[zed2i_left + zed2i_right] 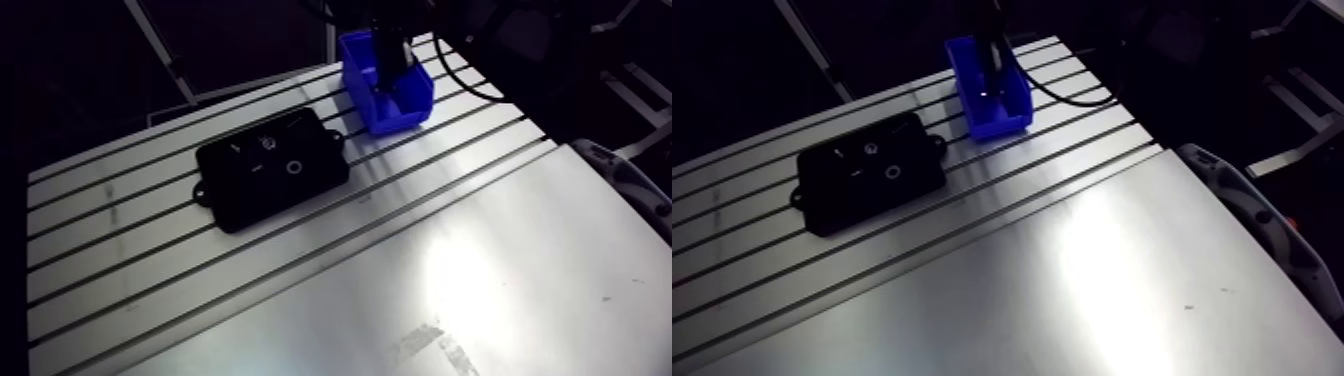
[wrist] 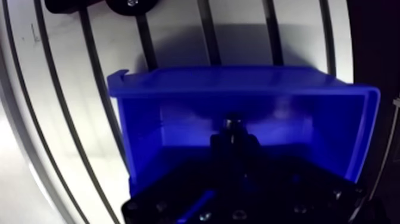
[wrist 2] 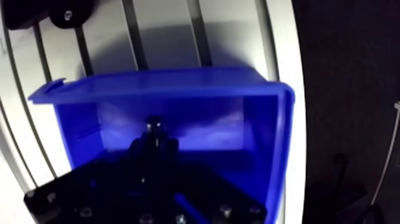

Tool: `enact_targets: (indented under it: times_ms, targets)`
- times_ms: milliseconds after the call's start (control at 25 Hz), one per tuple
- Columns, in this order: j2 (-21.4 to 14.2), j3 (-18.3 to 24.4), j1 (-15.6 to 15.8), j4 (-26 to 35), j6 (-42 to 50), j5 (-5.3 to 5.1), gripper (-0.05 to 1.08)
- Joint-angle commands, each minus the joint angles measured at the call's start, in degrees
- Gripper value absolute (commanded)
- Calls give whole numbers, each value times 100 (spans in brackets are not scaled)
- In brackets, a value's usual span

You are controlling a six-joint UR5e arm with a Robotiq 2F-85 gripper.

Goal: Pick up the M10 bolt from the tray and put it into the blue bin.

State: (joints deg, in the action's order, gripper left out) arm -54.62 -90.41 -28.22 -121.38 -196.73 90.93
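M10 bolt (image 2: 233,121) sits pinched at the tips of near-closed jaws, gripper (image 2: 233,137) low inside blue bin (image 2: 238,89). Risk: a tilted release could bounce it off a wall. Walls flank the jaws closely; clear room only upward; tray (image 1: 235,195) lies ahead, beyond the rim

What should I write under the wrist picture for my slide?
Gripper holding the bolt inside the blue bin.

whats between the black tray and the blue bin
Only bare slotted table. The arm view shows the black tray and the blue bin apart, with nothing lying in the gap.
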Motion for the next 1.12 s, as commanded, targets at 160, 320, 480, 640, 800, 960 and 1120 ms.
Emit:
enact_targets:
  times_ms: [160,320,480,640,800,960,1120]
  targets:
    - [-17,1,0,4,32,-89,38]
    - [-70,1,-9,4,32,-124,19]
    - [-298,-43,18,31,41,-133,6]
    - [-650,-183,35,31,32,-124,1]
    - [-975,-236,53,22,41,-54,1]
    - [-1318,-236,61,171,304,104,1]
    - [-1784,-166,88,831,1298,175,1]
